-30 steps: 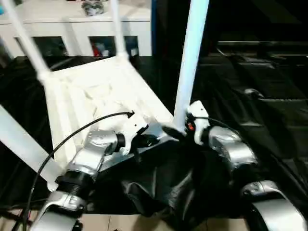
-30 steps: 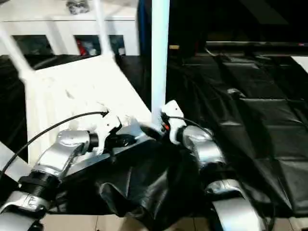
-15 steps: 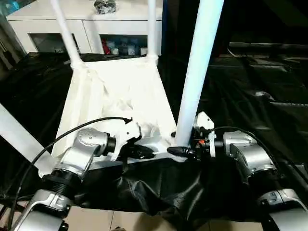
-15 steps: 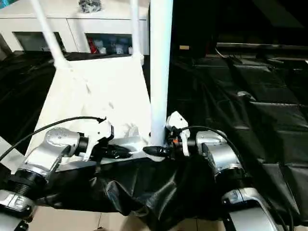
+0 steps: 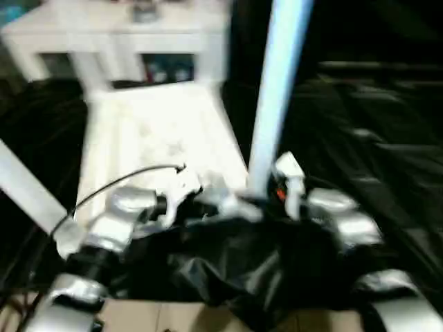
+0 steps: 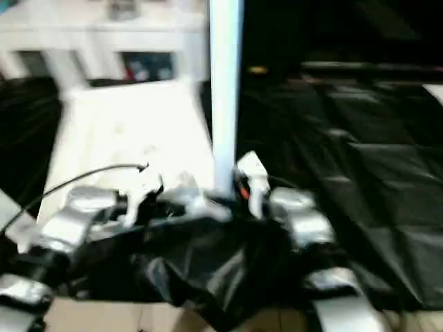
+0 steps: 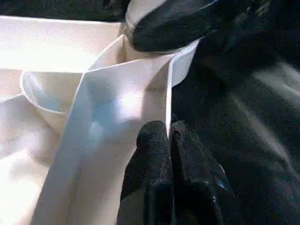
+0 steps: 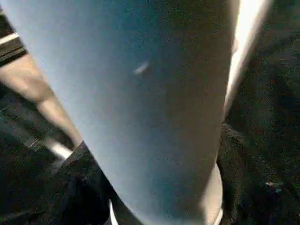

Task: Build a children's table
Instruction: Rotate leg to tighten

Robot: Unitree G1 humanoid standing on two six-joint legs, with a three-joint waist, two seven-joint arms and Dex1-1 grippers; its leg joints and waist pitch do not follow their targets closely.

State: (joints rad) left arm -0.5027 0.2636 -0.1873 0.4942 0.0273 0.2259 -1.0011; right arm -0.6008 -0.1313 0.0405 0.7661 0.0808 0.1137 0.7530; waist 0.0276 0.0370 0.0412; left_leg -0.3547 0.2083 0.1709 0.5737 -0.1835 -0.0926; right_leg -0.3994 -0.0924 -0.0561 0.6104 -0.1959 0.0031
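Tabletop [image 5: 156,131] has turned; left jaws still pinch rim.

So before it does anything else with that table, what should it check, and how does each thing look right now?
1. Left pincer clamped on the near rim of the tabletop: ok, fingers pinch the thin edge.
2. Near right leg upright in its corner socket: ok.
3. Right pincer's grip on that leg: cannot tell.
4. Near left leg seated: cannot tell, it slants out of view.
5. Tabletop lying underside up on the black sheet: ok.
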